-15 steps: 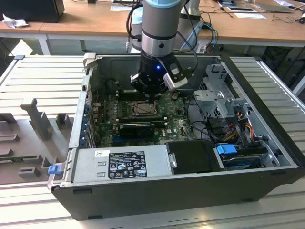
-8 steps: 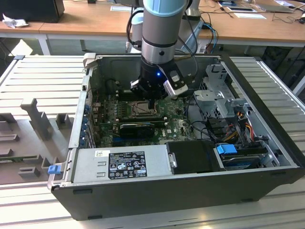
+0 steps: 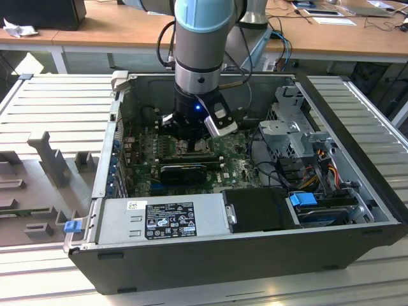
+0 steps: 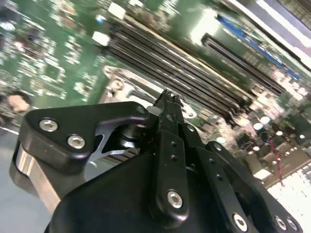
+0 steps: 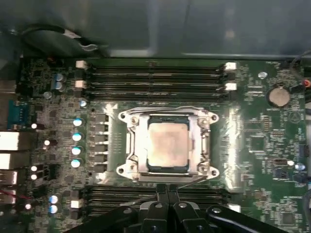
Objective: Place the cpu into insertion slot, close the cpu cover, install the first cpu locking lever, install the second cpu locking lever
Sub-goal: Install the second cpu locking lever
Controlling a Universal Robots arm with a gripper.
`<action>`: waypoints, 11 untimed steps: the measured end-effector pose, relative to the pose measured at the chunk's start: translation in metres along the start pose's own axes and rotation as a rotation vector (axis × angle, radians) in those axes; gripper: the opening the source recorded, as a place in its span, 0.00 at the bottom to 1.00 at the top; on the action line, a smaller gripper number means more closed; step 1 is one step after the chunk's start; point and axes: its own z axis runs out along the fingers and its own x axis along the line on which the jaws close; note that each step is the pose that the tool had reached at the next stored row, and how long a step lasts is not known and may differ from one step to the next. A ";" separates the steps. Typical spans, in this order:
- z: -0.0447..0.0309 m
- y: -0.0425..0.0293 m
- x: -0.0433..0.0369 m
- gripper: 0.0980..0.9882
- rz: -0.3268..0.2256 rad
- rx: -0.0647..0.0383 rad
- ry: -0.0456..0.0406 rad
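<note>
Arm low inside the open case, fingers pinched together at the socket edge.

We find the cpu (image 5: 167, 144) already seated in the insertion slot (image 5: 130, 145), centre of the first wrist view, its pale metal top showing through the window of the cpu cover (image 5: 201, 145), which we judge lies down flat over it. The gripper (image 5: 167, 190) sits at lower centre of that view, just beside the near edge of the socket frame; its jaws are clenched with nothing between them, the tips meeting in a narrow point, a shape that suits pushing a thin lever, not grasping. We cannot tell whether either locking lever is latched. In the exterior view the arm stands upright at upper centre over the motherboard (image 3: 236, 167), with the black expansion card (image 3: 185, 171) lying below the wrist.
</note>
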 end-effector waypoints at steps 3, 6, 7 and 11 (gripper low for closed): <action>0.0047 -0.0006 0.0081 0.01 0.000 0.000 0.0003; 0.0106 -0.0011 0.0085 0.01 -0.004 0.000 0.0006; 0.0124 -0.0012 0.0088 0.01 -0.007 0.000 0.0009; 0.0160 -0.0055 0.0136 0.01 -0.014 -0.016 0.0012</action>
